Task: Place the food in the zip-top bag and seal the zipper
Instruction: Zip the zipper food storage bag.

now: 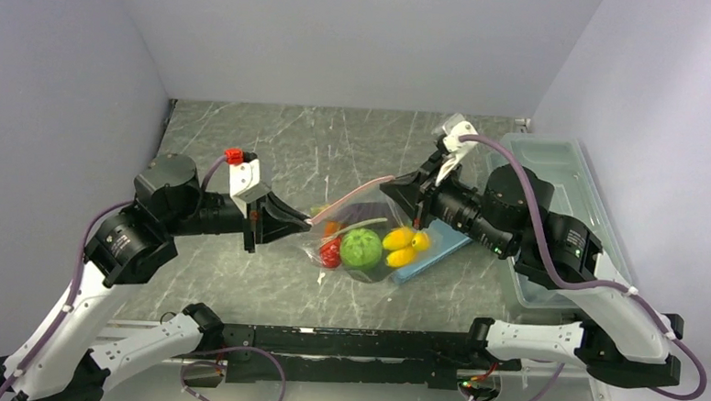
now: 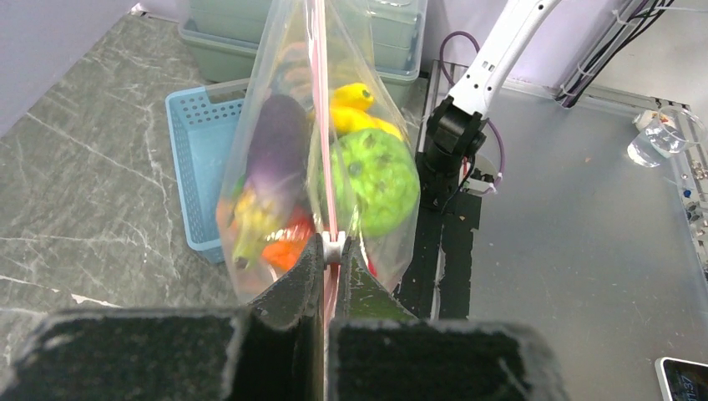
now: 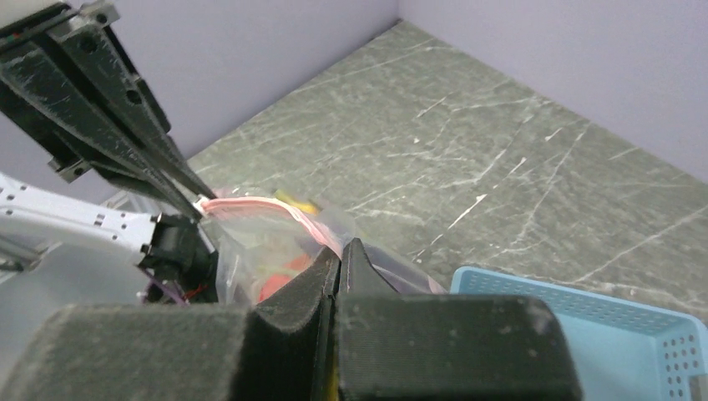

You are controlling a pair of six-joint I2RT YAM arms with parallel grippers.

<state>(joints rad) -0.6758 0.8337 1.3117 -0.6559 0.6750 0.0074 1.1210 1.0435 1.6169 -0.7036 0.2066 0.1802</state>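
The zip-top bag hangs just left of the blue basket, with the food inside (banana bunch nearest the basket's edge). The left hand and right hand each pinch one end of the pink zipper. The desk spreads wide beyond the basket's far edge.

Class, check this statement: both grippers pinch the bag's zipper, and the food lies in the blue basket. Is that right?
No. The food is not in the basket; it is inside the bag, as the left wrist view shows. The left gripper and right gripper do both pinch the zipper.
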